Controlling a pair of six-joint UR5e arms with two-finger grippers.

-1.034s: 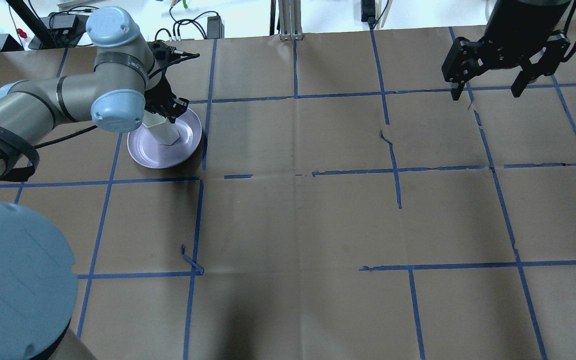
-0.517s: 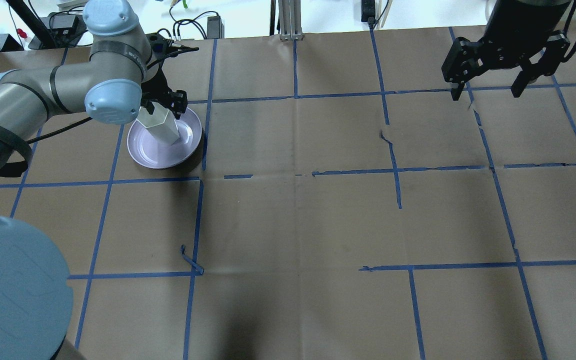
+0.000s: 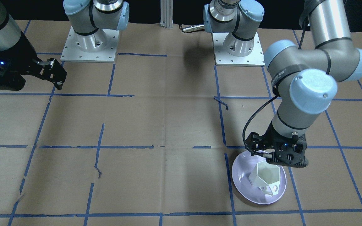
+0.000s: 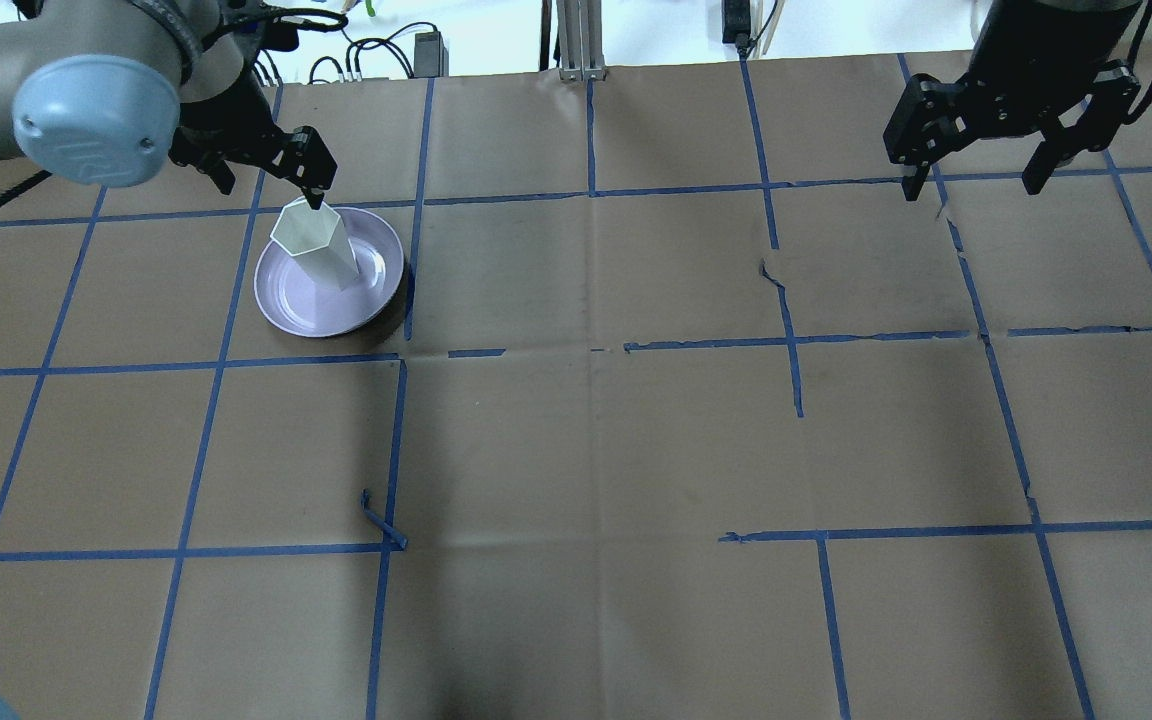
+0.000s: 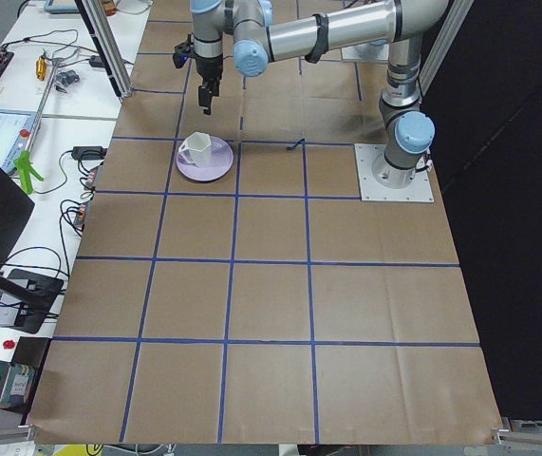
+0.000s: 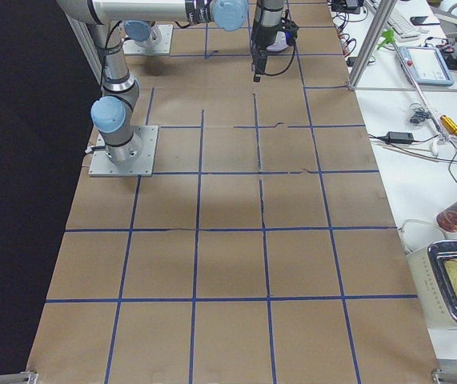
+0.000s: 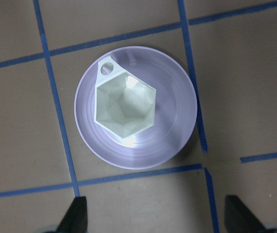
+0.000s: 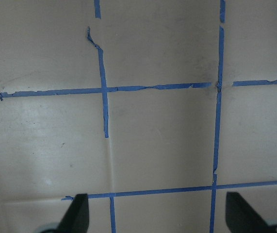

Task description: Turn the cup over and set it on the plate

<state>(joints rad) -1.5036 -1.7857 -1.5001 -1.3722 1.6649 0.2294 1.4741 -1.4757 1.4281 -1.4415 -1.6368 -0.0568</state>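
Entry: cup [image 7: 124, 109], upright and mouth-up on plate [image 7: 177, 131], beneath left claw [image 4: 266, 180], jaws wide and holding nothing; you raise the claw straight up without closing or swinging sideways, as the rim sits close below and a brush could tip the cup.

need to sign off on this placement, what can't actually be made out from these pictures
Underside of the cup: turned down against the plate in every view that shows the cup.
Cup and plate in the exterior right view: the left gripper hides all but part of the plate.
Left gripper in its wrist view: only two fingertips show, the rest is below the bottom edge.
Right gripper in the front-facing view: partly cut by the left edge.
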